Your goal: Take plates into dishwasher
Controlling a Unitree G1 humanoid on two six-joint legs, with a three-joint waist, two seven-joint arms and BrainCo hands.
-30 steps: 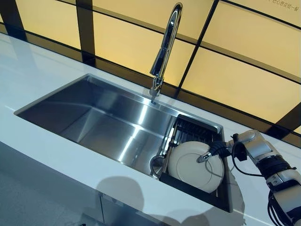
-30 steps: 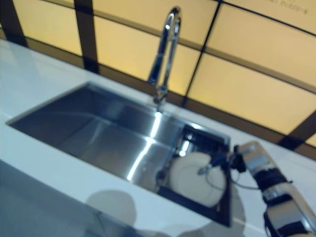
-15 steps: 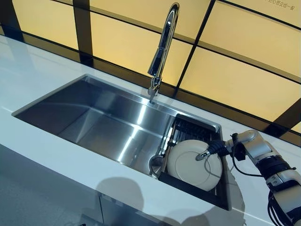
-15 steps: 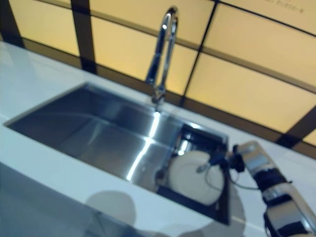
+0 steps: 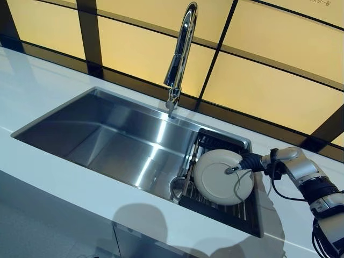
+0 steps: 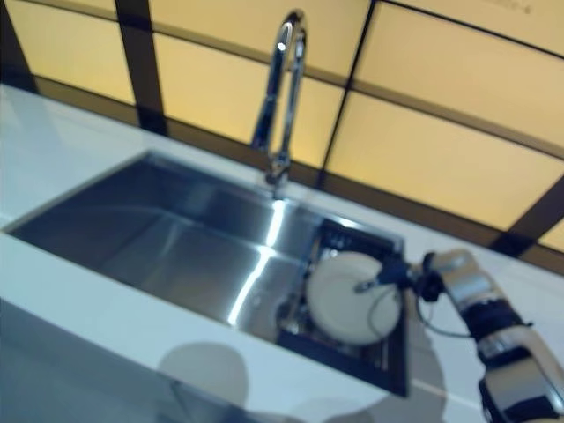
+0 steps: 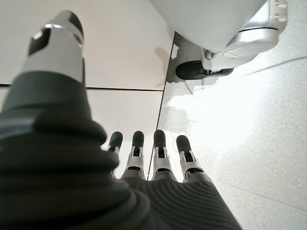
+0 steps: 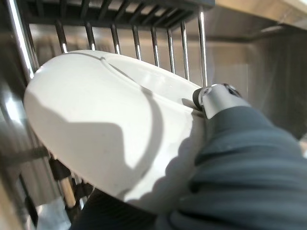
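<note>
The plate (image 5: 223, 176) is sitting tilted over the dark rack (image 5: 215, 148) in the sink (image 5: 107, 134). My right hand (image 5: 252, 162) is pinching its rim, thumb on top. My left hand (image 7: 158, 158) is hanging with fingers relaxed over the floor.

The sink (image 5: 107, 134) is showing brushed steel with bright streaks, and the tap (image 5: 180, 54) is gleaming like polished chrome. The plate (image 5: 220, 177) is looking smooth and glossy, probably ceramic. The rack (image 5: 236, 210) is showing dark metal wires, and the counter (image 5: 32, 80) is appearing smooth, pale and faintly shiny.
</note>
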